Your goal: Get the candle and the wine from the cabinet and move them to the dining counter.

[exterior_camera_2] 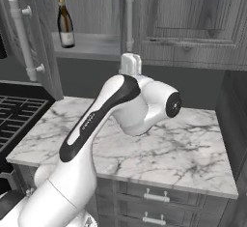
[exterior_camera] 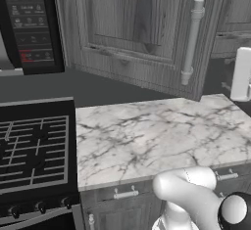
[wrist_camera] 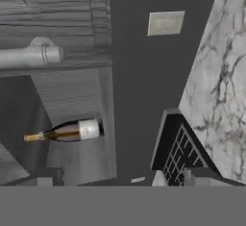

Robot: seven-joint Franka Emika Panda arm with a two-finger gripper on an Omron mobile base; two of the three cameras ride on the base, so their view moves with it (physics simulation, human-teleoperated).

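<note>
With the wine [wrist_camera: 67, 131] standing upright on the open cabinet [exterior_camera_2: 91, 45] shelf, well ahead of our gripper [wrist_camera: 120, 182], we see jaws spread wide, holding nothing, bottle offset to one side.

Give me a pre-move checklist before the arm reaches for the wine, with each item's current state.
1. Cabinet door swung open: ok.
2. Wine upright on the shelf, in the open: ok.
3. Gripper holds nothing; the hand view shows the wine still some way ahead: ok.
4. Jaws open: ok.
5. Candle located: cannot tell, none seen on the shelf part shown.
6. Worktop below the cabinet free of obstacles: ok.
</note>
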